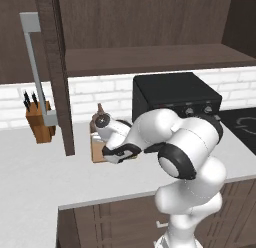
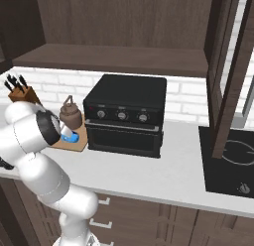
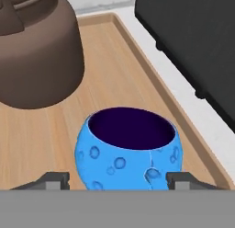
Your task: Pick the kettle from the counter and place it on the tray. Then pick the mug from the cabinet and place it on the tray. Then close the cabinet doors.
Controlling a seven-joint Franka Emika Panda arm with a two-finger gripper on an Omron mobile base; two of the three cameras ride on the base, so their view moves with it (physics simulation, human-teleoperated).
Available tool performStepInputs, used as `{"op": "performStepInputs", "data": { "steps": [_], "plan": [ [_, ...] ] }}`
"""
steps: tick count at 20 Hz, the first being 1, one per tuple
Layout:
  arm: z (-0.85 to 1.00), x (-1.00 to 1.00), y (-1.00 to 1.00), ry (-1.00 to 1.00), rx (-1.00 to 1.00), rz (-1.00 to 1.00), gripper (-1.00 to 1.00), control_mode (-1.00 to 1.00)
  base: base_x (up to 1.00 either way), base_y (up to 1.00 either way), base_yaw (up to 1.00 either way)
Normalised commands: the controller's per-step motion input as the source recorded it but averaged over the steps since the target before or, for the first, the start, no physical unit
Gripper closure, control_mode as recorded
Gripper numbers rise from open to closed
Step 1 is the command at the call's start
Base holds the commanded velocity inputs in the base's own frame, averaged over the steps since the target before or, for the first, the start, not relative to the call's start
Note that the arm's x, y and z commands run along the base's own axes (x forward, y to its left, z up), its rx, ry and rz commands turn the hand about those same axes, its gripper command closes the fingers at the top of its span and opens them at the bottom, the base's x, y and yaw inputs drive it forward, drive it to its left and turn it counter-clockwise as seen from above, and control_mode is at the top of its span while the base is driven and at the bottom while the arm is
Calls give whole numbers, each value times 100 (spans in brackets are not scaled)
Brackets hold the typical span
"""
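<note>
- Right now the blue mug [image 3: 131,151] sits upright on the light-wood tray [image 3: 114,80], in the half nearer the black oven [image 2: 126,113].
- The claw [image 3: 118,181] hangs low over the mug, and its two dark fingertips [image 3: 54,180] stand spread, one on each side of the cup. From the hand view I cannot tell whether they touch its sides.
- The dark-brown kettle [image 3: 36,52] stands on the same tray, just beside the mug but apart from it, with bare wood showing between them.
- From the right base view the kettle [image 2: 70,116] shows its arched handle, and a sliver of blue mug [image 2: 71,137] peeks out past the robot's white arm.
- The tray [image 1: 97,147] rests on the pale desk [image 1: 35,167], close to the oven's left side.
- A tan knife block [image 1: 40,121] stands further left along the desk, against the white brick wall.
- The cabinet [image 2: 114,56] above is open, with its shelf bare in the part I can see.
- One cabinet door [image 1: 59,72] hangs swung out with its grey bar handle [image 1: 36,67], and another door [image 2: 230,66] stands open on the right.
</note>
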Motion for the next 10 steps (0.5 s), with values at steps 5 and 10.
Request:
{"op": "performStepInputs", "data": {
  "steps": [5,10],
  "plan": [
    [-6,-8,1,0,0,-4,-100,-100,0,0,0],
    [1,0,5,0,0,-3,-100,-100,0,0,0]
  ]
}}
